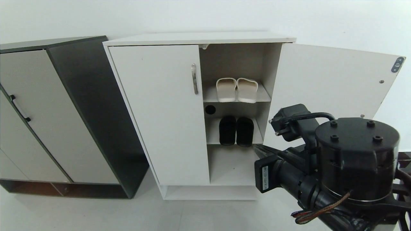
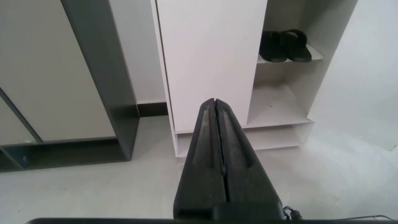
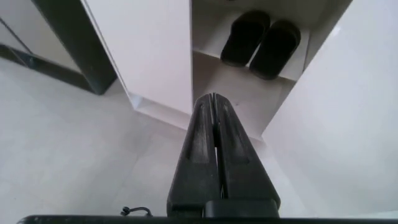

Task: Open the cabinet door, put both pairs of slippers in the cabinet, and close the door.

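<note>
The white cabinet (image 1: 199, 38) stands with its right door (image 1: 327, 83) swung open and its left door (image 1: 160, 109) closed. A pair of white slippers (image 1: 237, 89) rests on the upper shelf. A pair of black slippers (image 1: 236, 131) sits side by side on the shelf below, also seen as black slippers (image 3: 261, 40) in the right wrist view. My right gripper (image 3: 213, 99) is shut and empty, low in front of the open compartment beside the open door (image 3: 348, 112). My left gripper (image 2: 214, 106) is shut and empty, above the floor facing the closed door (image 2: 211, 56).
A grey and dark cabinet (image 1: 48, 112) leans at the left, close beside the white one. A metal handle (image 1: 194, 78) runs down the closed door's edge. The bottom shelf (image 1: 231, 166) is bare. Pale floor (image 1: 96, 215) lies in front.
</note>
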Motion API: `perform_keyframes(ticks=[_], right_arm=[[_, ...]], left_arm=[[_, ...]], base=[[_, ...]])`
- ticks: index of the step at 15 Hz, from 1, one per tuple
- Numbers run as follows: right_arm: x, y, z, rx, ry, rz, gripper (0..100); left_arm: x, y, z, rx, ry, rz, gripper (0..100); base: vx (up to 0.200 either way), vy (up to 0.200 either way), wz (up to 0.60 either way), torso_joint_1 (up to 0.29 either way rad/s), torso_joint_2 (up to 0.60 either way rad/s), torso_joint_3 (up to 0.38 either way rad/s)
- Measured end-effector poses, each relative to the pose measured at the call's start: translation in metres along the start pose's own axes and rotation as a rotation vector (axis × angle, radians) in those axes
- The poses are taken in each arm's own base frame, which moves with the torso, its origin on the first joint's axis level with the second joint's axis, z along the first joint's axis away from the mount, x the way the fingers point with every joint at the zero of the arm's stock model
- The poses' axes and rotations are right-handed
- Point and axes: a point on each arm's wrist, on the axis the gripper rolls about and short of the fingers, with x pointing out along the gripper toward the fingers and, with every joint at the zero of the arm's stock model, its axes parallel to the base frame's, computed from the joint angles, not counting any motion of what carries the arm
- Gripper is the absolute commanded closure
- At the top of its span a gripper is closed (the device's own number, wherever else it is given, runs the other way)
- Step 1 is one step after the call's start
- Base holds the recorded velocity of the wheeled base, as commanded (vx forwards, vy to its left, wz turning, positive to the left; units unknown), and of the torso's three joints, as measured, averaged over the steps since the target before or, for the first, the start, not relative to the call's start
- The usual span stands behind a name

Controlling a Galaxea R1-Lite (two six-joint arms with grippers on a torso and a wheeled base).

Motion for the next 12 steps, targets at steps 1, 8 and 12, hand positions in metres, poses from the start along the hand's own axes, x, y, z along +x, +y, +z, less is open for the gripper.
perform_keyframes(ticks=[1, 8, 12], right_arm=[[0.0006, -0.0006, -0.0006, -0.002, 0.003, -0.004, 100], [0.0008, -0.001, -0.0029, -0.007, 0.009, -0.005, 100], [0.0021, -0.0029, -0.005, -0.012, 0.016, -0.013, 100]], left_arm=[[0.0, 0.0, 0.0, 0.0, 0.0, 0.0, 100], [0.0, 0.0, 0.0, 0.0, 0.0, 0.0, 100], [0.0, 0.0, 0.0, 0.0, 0.0, 0.0, 100]], base=[[0.0, 0.0, 0.0, 0.0, 0.0, 0.0], [0.0, 0.0, 0.0, 0.0, 0.0, 0.0], [0.0, 0.0, 0.0, 0.0, 0.0, 0.0]])
